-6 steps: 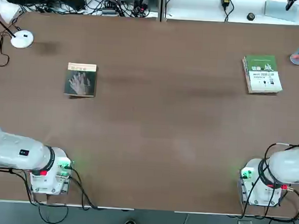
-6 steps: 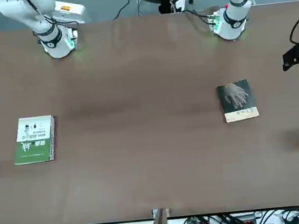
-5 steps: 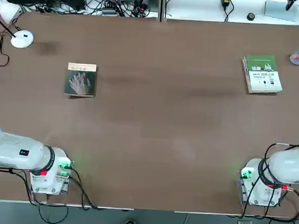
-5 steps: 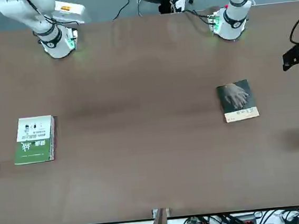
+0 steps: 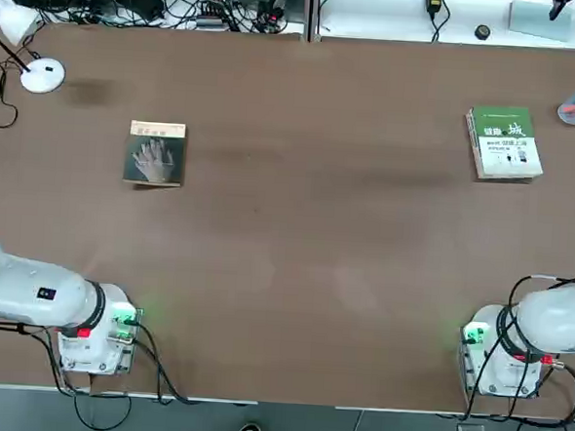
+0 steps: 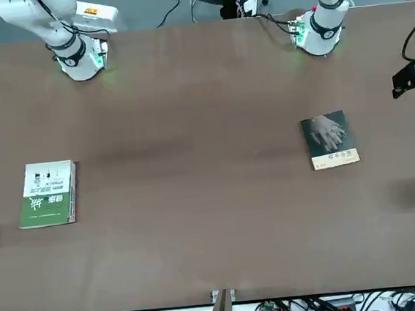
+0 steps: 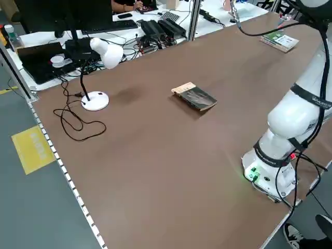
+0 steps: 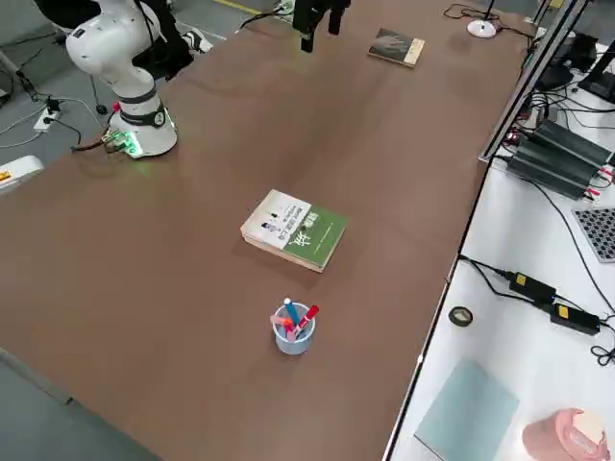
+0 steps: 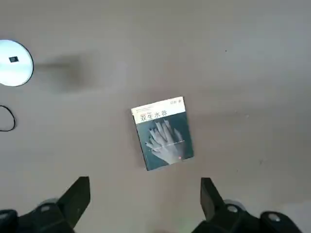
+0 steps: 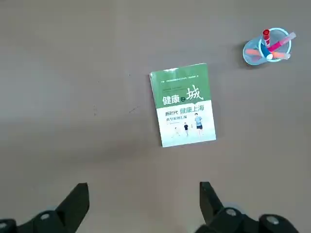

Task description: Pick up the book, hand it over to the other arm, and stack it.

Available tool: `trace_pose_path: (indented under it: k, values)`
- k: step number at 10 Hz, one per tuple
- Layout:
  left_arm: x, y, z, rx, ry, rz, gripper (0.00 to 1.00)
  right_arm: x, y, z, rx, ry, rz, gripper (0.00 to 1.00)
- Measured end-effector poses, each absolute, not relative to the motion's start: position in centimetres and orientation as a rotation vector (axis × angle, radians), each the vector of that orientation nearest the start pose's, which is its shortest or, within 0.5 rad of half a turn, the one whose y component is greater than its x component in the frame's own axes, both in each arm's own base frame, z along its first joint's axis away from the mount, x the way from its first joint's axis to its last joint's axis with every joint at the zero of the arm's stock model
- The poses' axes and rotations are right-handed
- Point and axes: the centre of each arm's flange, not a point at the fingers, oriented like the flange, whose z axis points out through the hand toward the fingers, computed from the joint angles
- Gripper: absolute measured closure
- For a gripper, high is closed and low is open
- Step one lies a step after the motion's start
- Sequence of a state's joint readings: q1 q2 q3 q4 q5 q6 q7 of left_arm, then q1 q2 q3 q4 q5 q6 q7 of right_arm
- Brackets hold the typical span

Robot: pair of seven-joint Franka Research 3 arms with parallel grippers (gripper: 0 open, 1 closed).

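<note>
Brown table (image 5: 295, 255) bears the book (image 5: 156, 154) flat on its far left, well apart from the green-and-white book (image 5: 505, 143) on the far right. Left gripper (image 9: 145, 204) hangs above the book and right gripper (image 10: 144, 204) above the other, both with jaws spread and empty.

Bright, even light; soft shadows
</note>
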State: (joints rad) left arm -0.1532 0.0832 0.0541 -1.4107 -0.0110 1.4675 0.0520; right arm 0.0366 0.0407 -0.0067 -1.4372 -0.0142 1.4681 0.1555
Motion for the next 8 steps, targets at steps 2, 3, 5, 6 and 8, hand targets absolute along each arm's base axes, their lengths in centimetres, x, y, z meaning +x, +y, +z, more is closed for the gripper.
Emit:
trace_pose_path:
  k: [2, 3, 5, 6, 8]
  values:
    - [56.6, -6.6, 64.4, -3.138, 0.258, 0.041, 0.00, 55.7, 1.5, 65.5, -3.150, 0.200, 0.013, 0.00]
    - [56.5, -7.2, 64.4, -3.141, 0.276, 0.040, 0.00, 55.7, 1.5, 65.5, -3.151, 0.201, 0.014, 0.00]
    - [56.3, -8.5, 64.5, -3.200, 0.308, 0.046, 0.00, 55.7, 1.5, 65.5, -3.151, 0.201, 0.014, 0.00]
    - [56.3, -8.8, 64.2, -3.233, 0.312, 0.057, 0.00, 55.7, 1.5, 65.5, -3.151, 0.201, 0.015, 0.00]
    - [56.8, -8.5, 62.7, -3.266, 0.294, 0.083, 0.00, 55.7, 1.5, 65.5, -3.151, 0.201, 0.015, 0.00]
